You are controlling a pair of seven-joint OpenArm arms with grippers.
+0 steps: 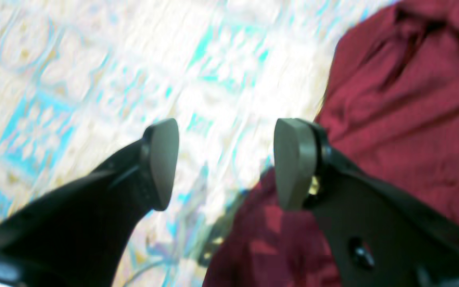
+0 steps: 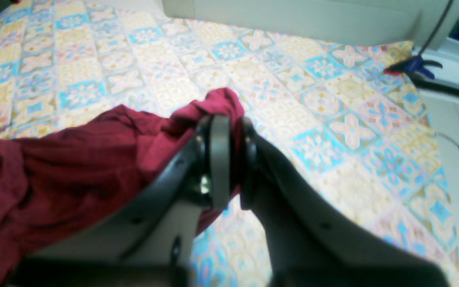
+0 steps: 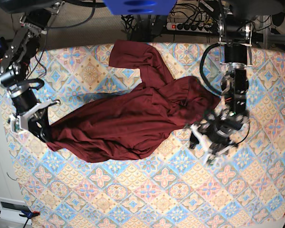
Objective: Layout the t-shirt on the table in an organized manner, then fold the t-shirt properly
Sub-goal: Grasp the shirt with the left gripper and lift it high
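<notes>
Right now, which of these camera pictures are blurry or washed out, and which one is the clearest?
Left wrist view: smeared by motion blur, table cloth blown out to near white, t-shirt soft, open left end effector fairly distinct. Right wrist view: mild softness, even light, right end effector shut on the shirt. Base view: clearest overall, pattern crisp, no glare.

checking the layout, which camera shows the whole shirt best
The base view: the whole shirt lies crumpled across the table, one sleeve reaching up. The right wrist view shows the bunched end pinched in the right gripper and a wide stretch of the shirt to its left; the left wrist view shows a blurred edge.
</notes>
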